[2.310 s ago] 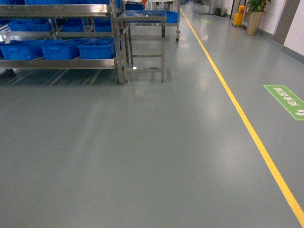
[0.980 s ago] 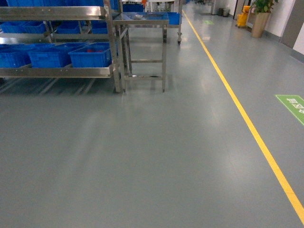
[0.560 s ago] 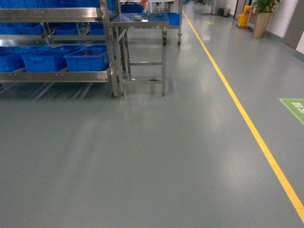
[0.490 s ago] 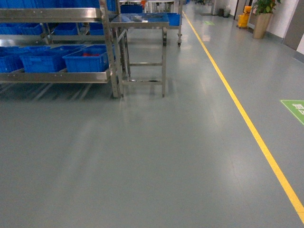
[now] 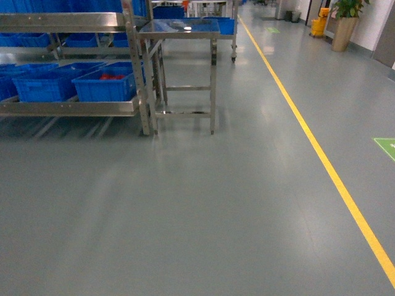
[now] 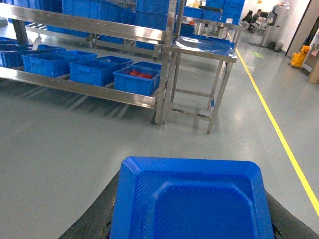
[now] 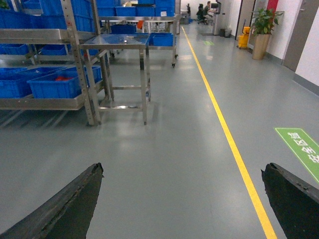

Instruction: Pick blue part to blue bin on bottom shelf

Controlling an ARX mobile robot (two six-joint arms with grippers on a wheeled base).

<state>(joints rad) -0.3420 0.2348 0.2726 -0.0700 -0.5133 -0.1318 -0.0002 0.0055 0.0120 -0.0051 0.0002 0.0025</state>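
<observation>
While the left gripper's black fingers [image 6: 94, 214] hold a flat blue moulded plastic part [image 6: 192, 201] between them and the right gripper [image 7: 182, 201] hangs spread wide and empty, the silver steel rack's bottom shelf [image 5: 68, 108] with its blue plastic bins [image 5: 103, 86] lies well ahead across grey floor [image 5: 203, 203].

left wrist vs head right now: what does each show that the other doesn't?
Left wrist only: the blue part held between the left gripper's fingers, and people seated far down the aisle. Head only: the nearer green floor marking. Both: the bottom shelf with blue bins, the steel table, the yellow line.
</observation>
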